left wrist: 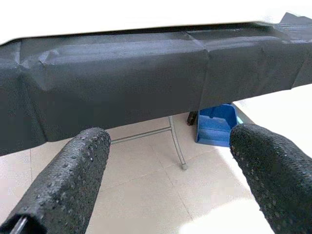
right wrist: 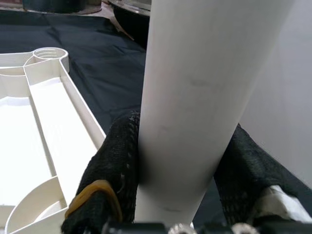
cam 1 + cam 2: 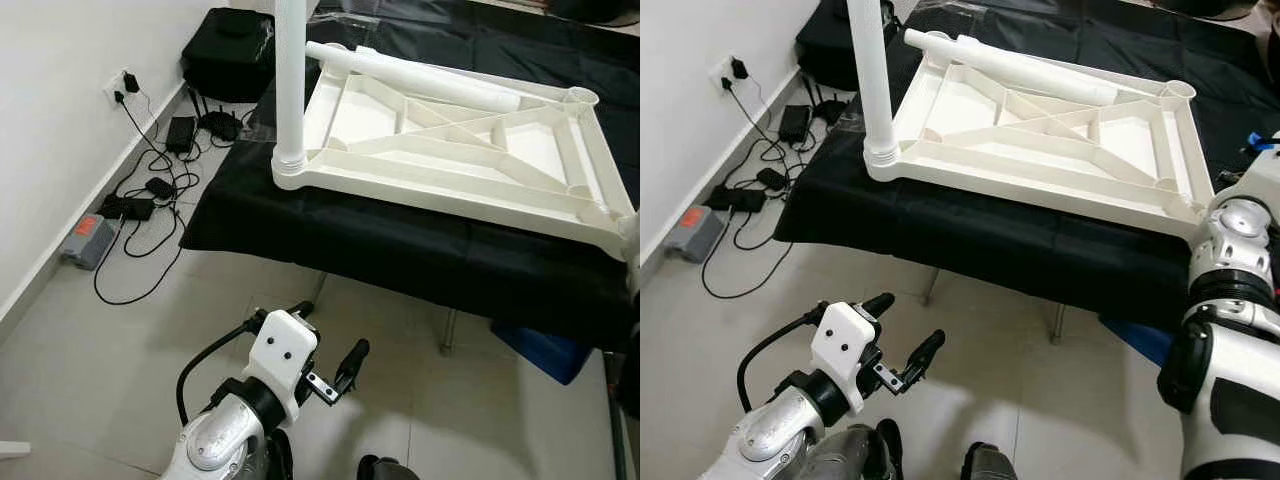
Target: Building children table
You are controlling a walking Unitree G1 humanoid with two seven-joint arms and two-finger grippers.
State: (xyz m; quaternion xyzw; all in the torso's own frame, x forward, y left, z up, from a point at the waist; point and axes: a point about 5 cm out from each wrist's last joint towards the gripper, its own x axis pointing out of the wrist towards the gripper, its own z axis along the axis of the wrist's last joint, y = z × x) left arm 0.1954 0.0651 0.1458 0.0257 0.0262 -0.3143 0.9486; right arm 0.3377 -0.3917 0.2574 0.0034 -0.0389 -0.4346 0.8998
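The white table top (image 3: 430,190) lies upside down on a black-covered table (image 3: 400,250). One white leg (image 3: 289,80) stands upright in its near-left corner. A second leg (image 3: 420,75) lies across the ribs at the back. My right gripper (image 2: 180,165) is shut on a third white leg (image 2: 195,87), held upright by the top's near-right corner; an empty round socket (image 2: 48,52) shows further along that side. My left gripper (image 3: 330,330) hangs open and empty, at about table height in front of the table, facing the cloth edge.
Cables, adapters and a grey-orange box (image 3: 88,238) lie on the floor by the left wall, with a black bag (image 3: 228,50) behind them. A blue bin (image 3: 545,350) and a thin metal table leg (image 3: 447,335) stand under the table.
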